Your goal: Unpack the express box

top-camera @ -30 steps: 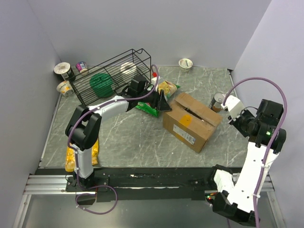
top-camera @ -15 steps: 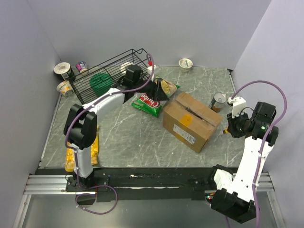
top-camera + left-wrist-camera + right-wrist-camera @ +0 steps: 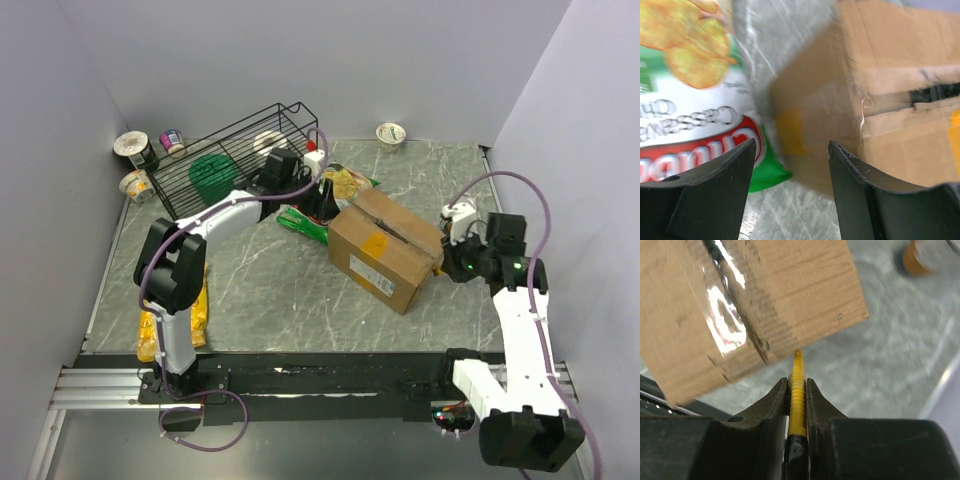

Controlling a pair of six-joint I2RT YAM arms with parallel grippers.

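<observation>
Black wire basket (image 3: 240, 150) at table's 11 o'clock. Left gripper (image 3: 326, 203) low over green crinkly chip bag (image 3: 308, 222), jaws wide apart, nothing gripped (wrist view shows bag and carton corner through gap). Brown corrugated cardboard express box (image 3: 385, 255) mid-table, flaps closed, clear tape on seam, bag just beside its 10 o'clock corner. Right gripper (image 3: 446, 264) at box's 3 o'clock, 2 fingers clamped on thin yellow ridged tool (image 3: 798, 367), tip at cardboard edge.

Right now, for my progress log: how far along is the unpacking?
Done: nothing; the express box is closed, tape over its seam. In hand: the right end effector grips a yellow tool, tip at the box's edge; the left end effector is open nearby. Left: cutting tape, opening flaps, emptying.
</observation>
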